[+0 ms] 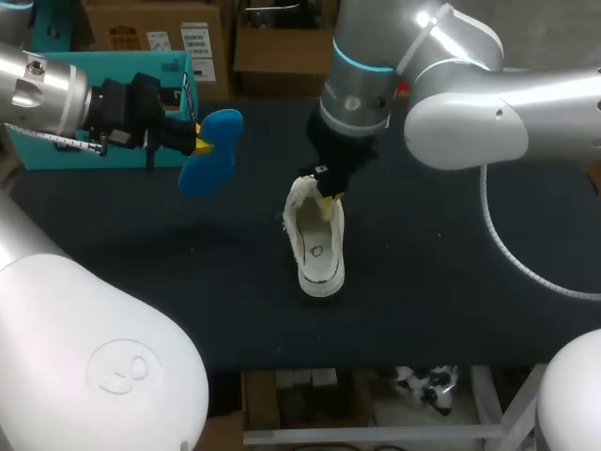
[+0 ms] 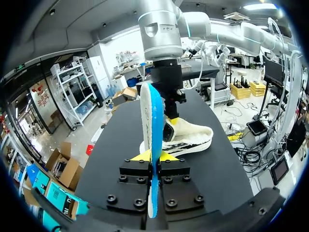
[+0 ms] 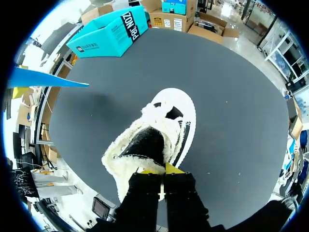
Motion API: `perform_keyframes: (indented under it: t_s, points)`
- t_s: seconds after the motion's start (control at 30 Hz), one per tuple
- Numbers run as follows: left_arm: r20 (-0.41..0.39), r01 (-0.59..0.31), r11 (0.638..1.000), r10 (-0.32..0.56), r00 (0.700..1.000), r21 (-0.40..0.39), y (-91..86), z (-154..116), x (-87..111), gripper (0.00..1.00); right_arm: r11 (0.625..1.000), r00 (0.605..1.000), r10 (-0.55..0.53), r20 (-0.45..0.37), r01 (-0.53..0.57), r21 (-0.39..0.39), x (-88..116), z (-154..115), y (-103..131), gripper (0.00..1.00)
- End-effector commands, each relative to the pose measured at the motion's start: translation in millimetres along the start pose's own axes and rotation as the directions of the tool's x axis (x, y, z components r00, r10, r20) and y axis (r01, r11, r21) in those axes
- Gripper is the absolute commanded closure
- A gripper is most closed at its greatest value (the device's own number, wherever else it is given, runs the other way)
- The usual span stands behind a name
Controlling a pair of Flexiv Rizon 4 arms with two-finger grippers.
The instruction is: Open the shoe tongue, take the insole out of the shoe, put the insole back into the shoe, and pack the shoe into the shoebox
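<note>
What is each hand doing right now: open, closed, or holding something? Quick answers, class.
Left hand: closed on the blue insole.
Right hand: closed on the fluffy edge of the shoe.

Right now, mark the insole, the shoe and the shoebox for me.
insole [image 1: 201, 175]: head view, on its blue face.
shoe [image 1: 317, 252]: head view, on the bare inner floor of the opening.
shoebox [image 3: 104, 34]: right wrist view, on the teal top face.

Head camera overhead; wrists close (all share shoe [image 1: 317, 246]).
</note>
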State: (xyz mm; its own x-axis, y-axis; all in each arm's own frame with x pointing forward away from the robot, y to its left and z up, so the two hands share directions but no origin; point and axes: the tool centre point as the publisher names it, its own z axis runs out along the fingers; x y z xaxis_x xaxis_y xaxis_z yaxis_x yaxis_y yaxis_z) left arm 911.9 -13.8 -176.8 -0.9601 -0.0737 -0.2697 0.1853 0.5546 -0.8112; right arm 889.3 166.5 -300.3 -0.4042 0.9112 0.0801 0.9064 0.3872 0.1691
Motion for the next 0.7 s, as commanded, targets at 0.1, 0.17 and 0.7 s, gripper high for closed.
perform_keyframes:
  t_s: [0.1, 0.17, 0.7]
  points:
    - [-0.444, -0.002, 1.000, 0.005, 0.896, 0.008, 8.6, 0, -6.7, 1.00, 0.996, 1.000, -0.011, -0.001, 0.011, -0.083, -5, 9, 8, 1.00]
    - [-0.445, 0.000, 1.000, 0.003, 0.896, 0.006, 10.2, 0, -7.7, 1.00, 0.995, 1.000, -0.009, -0.003, 0.009, -0.096, -9, 13, 13, 1.00]
    - [-0.435, 0.011, 1.000, -0.011, 0.900, -0.002, 14.1, -2, -9.7, 1.00, 0.988, 0.997, 0.046, -0.062, -0.055, -0.143, -25, 28, 19, 0.98]
